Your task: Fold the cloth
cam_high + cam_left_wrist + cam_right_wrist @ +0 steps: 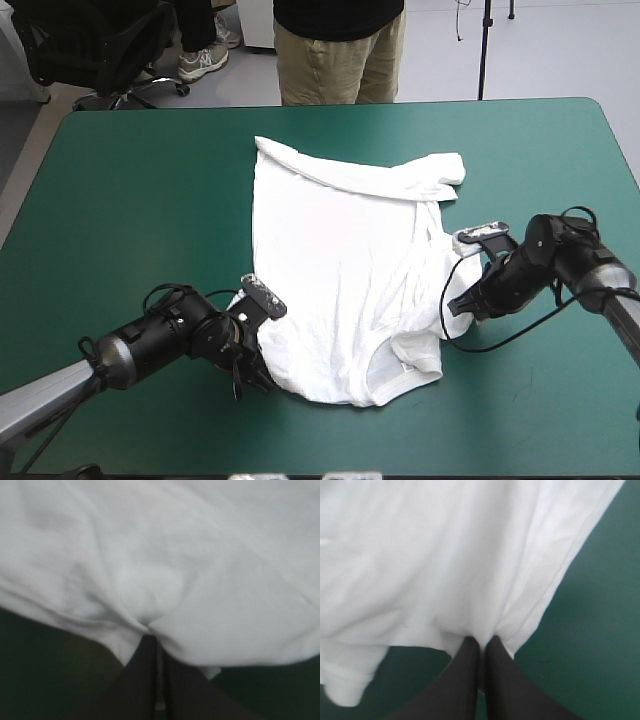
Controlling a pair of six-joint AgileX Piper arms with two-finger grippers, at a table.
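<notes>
- In the middle of the teal-green cover (120, 200) lies the T-shirt (345, 260), white and mostly spread flat. Its far edge is rolled over and its near edge is bunched.
- The left gripper (258, 372) sits low at the near left corner of the T-shirt. Its black fingers (140, 680) are almost together, with a pinch of white fabric between the tips.
- The right gripper (457, 310) is at the right side of the T-shirt. It is also nearly closed, clamping a fold of the fabric.
</notes>
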